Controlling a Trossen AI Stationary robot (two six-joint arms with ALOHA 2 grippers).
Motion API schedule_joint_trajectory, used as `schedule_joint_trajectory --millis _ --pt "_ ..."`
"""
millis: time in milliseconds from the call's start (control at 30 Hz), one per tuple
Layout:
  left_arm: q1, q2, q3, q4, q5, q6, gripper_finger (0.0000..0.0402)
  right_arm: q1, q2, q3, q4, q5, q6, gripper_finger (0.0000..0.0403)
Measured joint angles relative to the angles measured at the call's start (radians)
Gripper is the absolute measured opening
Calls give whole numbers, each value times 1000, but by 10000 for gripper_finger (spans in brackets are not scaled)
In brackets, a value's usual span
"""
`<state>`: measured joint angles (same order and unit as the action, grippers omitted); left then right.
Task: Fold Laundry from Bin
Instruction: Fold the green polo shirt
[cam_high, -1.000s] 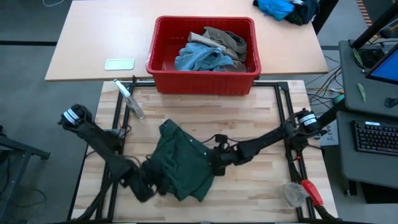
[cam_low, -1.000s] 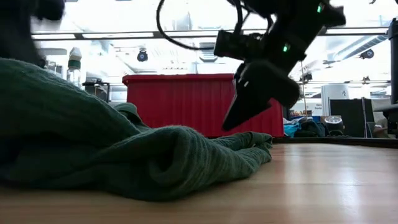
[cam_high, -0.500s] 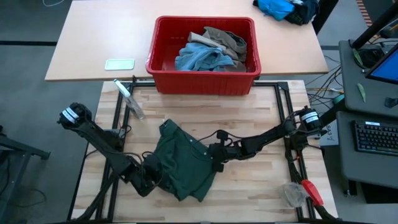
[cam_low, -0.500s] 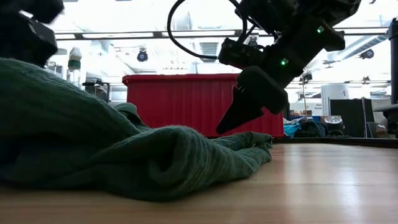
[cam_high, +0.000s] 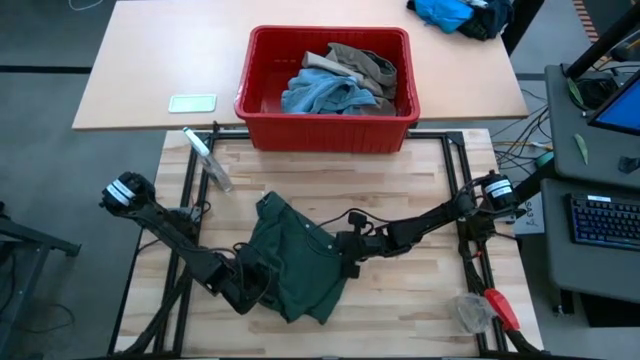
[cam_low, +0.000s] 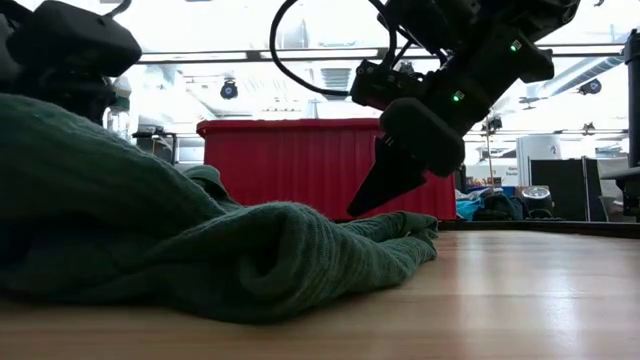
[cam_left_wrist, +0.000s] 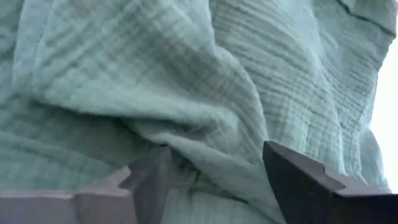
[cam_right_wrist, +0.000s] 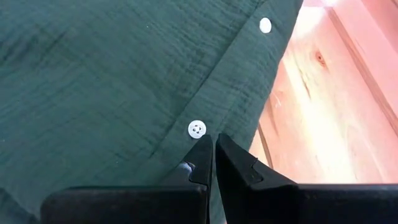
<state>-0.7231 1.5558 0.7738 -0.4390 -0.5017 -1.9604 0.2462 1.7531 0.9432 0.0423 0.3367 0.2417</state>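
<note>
Fingers of the left gripper (cam_high: 262, 283), low in the high view's centre-left, rest on the dark green shirt (cam_high: 297, 260) spread on the desk (cam_high: 400, 180), the red bin (cam_high: 328, 125) of laundry up top. Left wrist view: they stand apart over crumpled cloth, gripping nothing. Right wrist view: the right gripper (cam_right_wrist: 209, 154) is pinched shut, empty, at a button (cam_right_wrist: 197, 129); flattening seems underway, and next comes a fresh hem grip.
</note>
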Motion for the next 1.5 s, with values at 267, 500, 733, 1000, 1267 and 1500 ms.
schedule_joint_trajectory --millis 267,500,733,1000,1267,1500 --pt "-2 9 0 1 -77 62 43 4 0 0 0 3 29 12" --pt "-24 -1 18 -31 -55 106 10 5 5 0 0 4 45 12" --pt "-83 -2 185 -345 29 92 5 5 60 -6 -1 6 88 12" --pt "-127 45 341 -670 173 10 1 3 102 -12 17 45 112 12" --pt "-126 95 357 -675 154 15 8 4 83 -13 0 44 127 12" --pt "-123 95 348 -697 81 -93 68 14 51 -16 18 35 127 12"
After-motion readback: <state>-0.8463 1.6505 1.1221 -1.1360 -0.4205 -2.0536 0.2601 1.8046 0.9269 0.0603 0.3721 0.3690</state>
